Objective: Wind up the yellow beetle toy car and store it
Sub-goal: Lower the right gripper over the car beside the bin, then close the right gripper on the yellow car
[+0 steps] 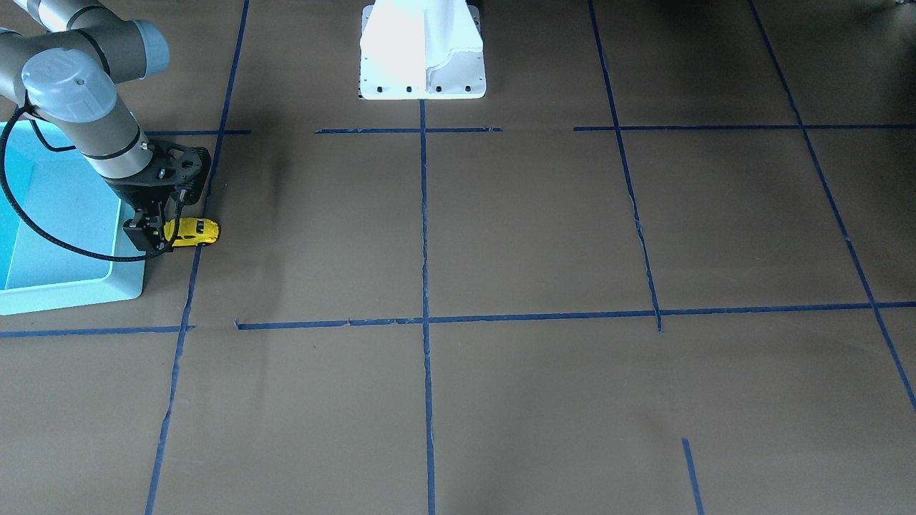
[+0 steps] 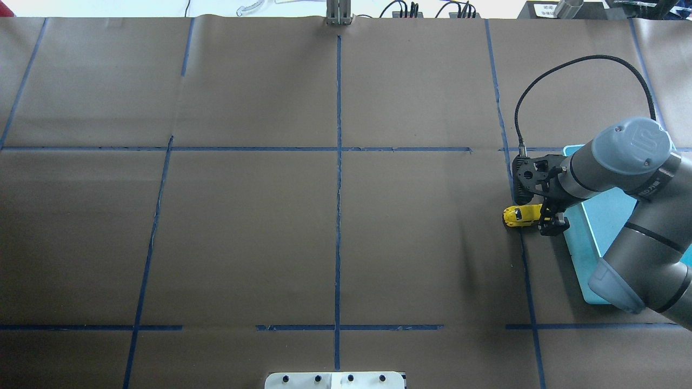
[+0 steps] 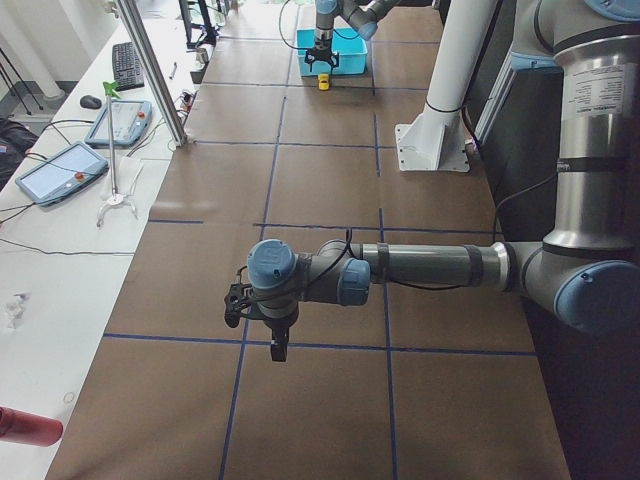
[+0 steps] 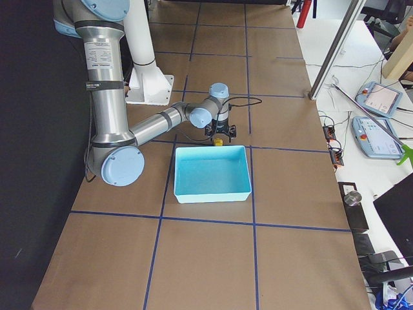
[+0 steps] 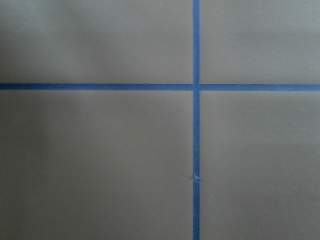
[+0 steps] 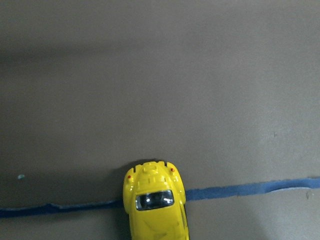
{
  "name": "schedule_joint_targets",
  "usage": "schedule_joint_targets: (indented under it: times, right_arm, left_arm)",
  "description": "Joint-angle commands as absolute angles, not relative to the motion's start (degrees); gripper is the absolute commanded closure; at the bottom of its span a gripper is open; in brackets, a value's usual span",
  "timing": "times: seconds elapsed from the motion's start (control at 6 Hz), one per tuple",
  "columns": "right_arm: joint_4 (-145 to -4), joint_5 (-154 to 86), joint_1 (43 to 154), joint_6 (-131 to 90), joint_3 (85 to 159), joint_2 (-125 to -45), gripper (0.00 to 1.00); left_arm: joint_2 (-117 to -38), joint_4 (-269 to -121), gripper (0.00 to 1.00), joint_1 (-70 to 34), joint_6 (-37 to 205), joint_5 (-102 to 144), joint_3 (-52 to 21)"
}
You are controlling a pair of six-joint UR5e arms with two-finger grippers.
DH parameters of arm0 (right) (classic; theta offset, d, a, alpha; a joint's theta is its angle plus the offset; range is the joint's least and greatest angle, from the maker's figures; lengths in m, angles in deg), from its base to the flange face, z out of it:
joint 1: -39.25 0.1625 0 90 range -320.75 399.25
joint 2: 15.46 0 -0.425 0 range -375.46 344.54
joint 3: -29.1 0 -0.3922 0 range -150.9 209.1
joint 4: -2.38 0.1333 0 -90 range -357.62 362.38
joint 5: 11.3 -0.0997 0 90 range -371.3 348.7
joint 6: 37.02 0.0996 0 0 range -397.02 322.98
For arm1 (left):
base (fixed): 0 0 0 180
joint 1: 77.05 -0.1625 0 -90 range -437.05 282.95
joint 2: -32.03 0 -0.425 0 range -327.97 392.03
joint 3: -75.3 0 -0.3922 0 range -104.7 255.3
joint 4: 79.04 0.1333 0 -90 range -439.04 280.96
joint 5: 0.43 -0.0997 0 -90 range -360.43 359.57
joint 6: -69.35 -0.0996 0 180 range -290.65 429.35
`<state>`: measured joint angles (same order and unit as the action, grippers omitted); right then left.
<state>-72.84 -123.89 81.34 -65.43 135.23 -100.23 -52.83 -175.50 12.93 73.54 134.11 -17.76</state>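
Note:
The yellow beetle toy car (image 1: pixel 195 231) stands on the brown paper just beside the turquoise bin (image 1: pixel 43 214), across a blue tape line. My right gripper (image 1: pixel 154 234) is low over the table, its fingers open above the car's bin-side end. In the overhead view the car (image 2: pixel 519 215) sticks out to the left of the right gripper (image 2: pixel 549 219). The right wrist view shows the car (image 6: pixel 156 205) at the bottom edge, without the fingers. My left gripper (image 3: pixel 278 350) hangs over the table far away; I cannot tell whether it is open or shut.
The turquoise bin (image 2: pixel 589 237) lies partly under my right arm at the table's right side. The white robot base (image 1: pixel 422 50) stands at the table's middle edge. Blue tape lines divide the brown paper into squares.

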Motion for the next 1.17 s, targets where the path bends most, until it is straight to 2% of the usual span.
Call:
schedule_joint_targets:
  times: [0.0,0.67,0.83,1.0]
  right_arm:
    - [-72.4,-123.8,80.8,-66.5,134.9,-100.9,0.0]
    - [-72.4,-123.3,78.5,-66.3,133.2,-100.8,0.01]
    - [-72.3,-123.1,78.5,-66.3,132.5,-100.4,0.13]
    - [-72.3,-122.6,78.5,-66.2,132.5,-100.4,0.31]
  left_arm:
    - [-52.5,-176.5,0.0,13.0,73.7,134.1,-17.5]
    - [-52.7,-176.5,0.0,13.0,73.8,134.1,-17.9]
    - [-52.7,-176.5,0.0,13.0,73.8,134.1,-17.7]
    - [-52.7,-176.5,0.0,13.0,73.9,134.1,-17.6]
